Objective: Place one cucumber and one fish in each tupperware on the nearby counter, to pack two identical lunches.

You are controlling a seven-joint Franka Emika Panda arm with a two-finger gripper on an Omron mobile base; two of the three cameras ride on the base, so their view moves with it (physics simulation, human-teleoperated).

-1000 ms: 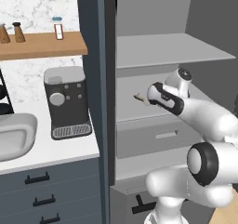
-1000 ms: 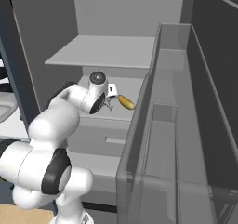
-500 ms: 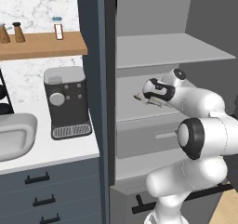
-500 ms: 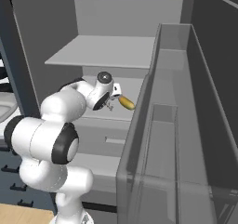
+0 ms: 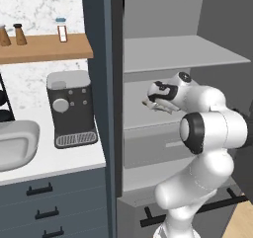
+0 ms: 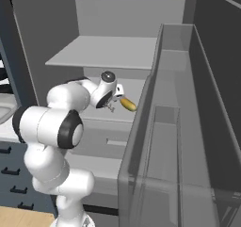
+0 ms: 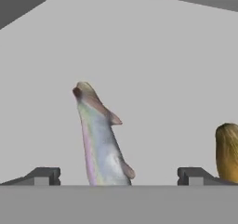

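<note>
My gripper [image 7: 118,174] is open and reaches onto the middle shelf [image 5: 143,121] of an open grey cabinet. A small brownish-grey fish [image 7: 100,139] lies on that shelf between the two fingertips [image 7: 44,175], its tail towards the hand, and nothing grips it. To the right of it lies a yellowish oblong cucumber [image 7: 227,151], which also shows just beyond the gripper [image 6: 113,106] as the cucumber [image 6: 126,104]. From the left side the gripper [image 5: 150,102] hangs over the shelf. A light-grey basin-like tupperware [image 5: 17,143] sits on the white counter [image 5: 64,155] at the far left.
A dark coffee machine [image 5: 69,108] stands on the counter beside the cabinet's side wall [image 5: 101,84]. A wooden wall shelf [image 5: 47,47] holds small bottles. The open door with clear bins [image 6: 174,127] stands close on the right. An upper shelf [image 6: 108,52] hangs over the hand.
The arm has folded closer and the hand has moved a little deeper over the middle shelf towards the fish. The jaws have stayed open.
</note>
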